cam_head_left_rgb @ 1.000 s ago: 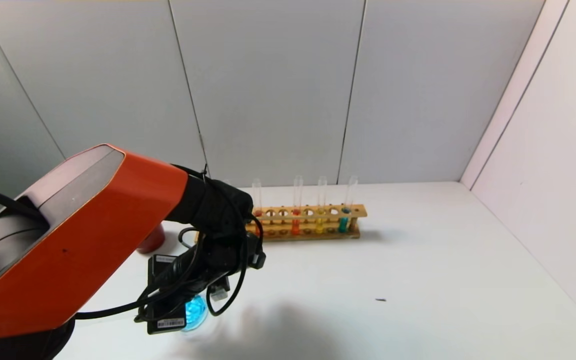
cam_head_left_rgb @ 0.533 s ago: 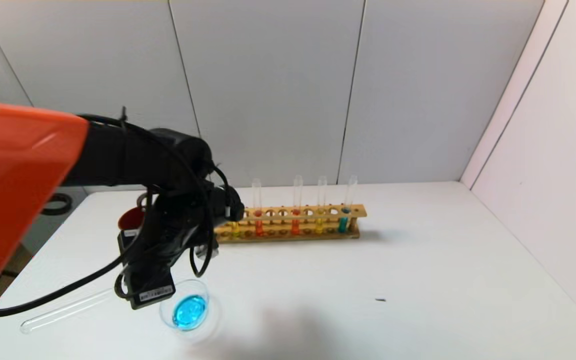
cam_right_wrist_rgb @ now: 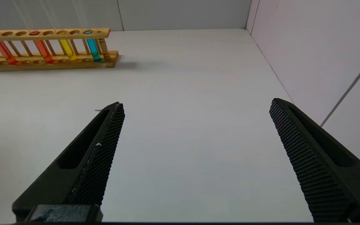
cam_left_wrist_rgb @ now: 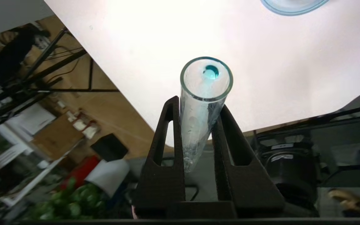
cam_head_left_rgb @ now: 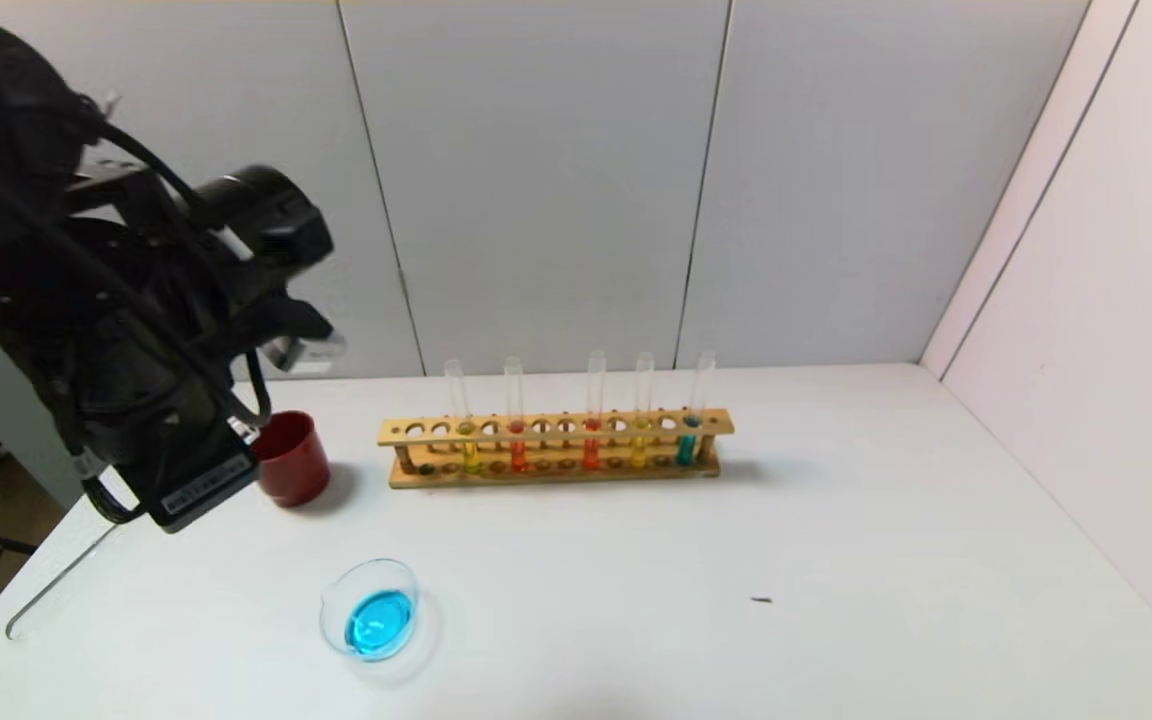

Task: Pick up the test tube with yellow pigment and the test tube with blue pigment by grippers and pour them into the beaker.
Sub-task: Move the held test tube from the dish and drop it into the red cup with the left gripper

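Note:
My left gripper [cam_left_wrist_rgb: 197,104] is shut on the test tube with blue pigment [cam_left_wrist_rgb: 203,103], which is nearly empty, with a blue drop near its mouth. In the head view this tube [cam_head_left_rgb: 56,585] slants down from the raised black hand [cam_head_left_rgb: 166,450] at the table's left edge. The beaker [cam_head_left_rgb: 371,610] stands at the front left, apart from the hand, and holds cyan-blue liquid. The test tube with yellow pigment [cam_head_left_rgb: 469,455] stands upright in the wooden rack [cam_head_left_rgb: 556,425]. My right gripper [cam_right_wrist_rgb: 197,103] is open and empty above bare table, to the right of the rack.
A dark-red cup [cam_head_left_rgb: 291,460] stands left of the rack. The rack also holds two orange-red tubes, a golden-yellow tube [cam_head_left_rgb: 640,445] and a teal tube [cam_head_left_rgb: 688,440]. Walls close the back and right. A small dark speck [cam_head_left_rgb: 761,600] lies on the table.
My left arm has risen and swung left, away from the beaker, carrying the emptied tube. The beaker with blue liquid now shows in full.

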